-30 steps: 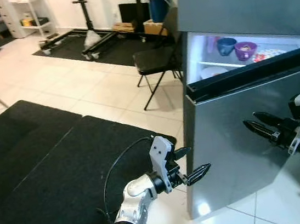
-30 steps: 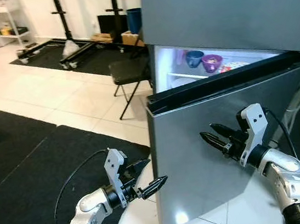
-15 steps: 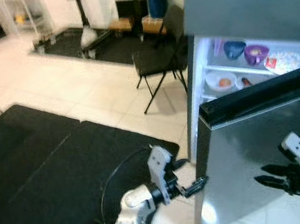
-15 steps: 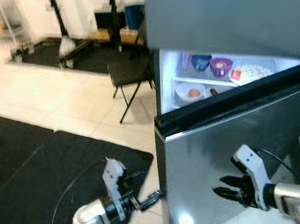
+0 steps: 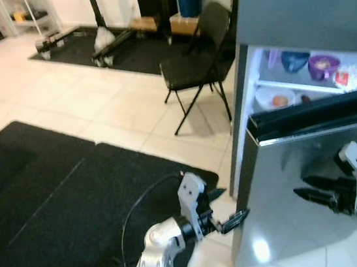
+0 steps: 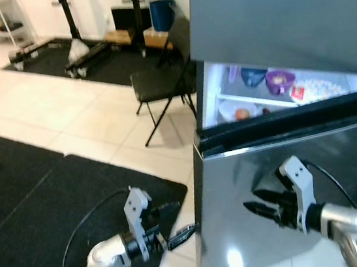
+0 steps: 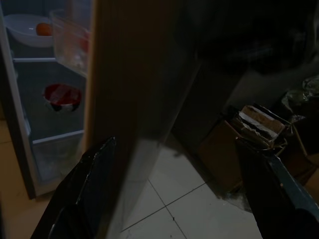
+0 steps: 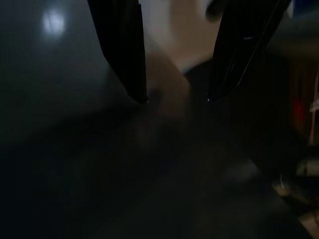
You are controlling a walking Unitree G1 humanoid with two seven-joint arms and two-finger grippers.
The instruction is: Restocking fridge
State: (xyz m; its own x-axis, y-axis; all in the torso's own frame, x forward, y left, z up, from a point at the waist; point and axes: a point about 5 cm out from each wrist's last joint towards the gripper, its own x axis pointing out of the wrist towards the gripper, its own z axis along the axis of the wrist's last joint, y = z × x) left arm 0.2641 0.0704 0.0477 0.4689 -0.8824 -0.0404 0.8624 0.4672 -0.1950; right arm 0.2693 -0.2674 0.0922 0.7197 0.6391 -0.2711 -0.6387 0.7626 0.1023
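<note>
White floor tiles (image 5: 96,111) and a black mat (image 5: 64,214) lay below me, with a black chair (image 5: 197,72) near the fridge (image 6: 269,23). Its silver door (image 6: 254,209) stood partly open, and bowls (image 5: 307,64) sat on the lit shelves inside. My left hand (image 5: 232,215) was spread wide at the door's edge. My right hand (image 6: 257,203) was spread too, just before the door's front.

Bright head views; fridge door (image 5: 320,207) glares; wrist views dim.
</note>
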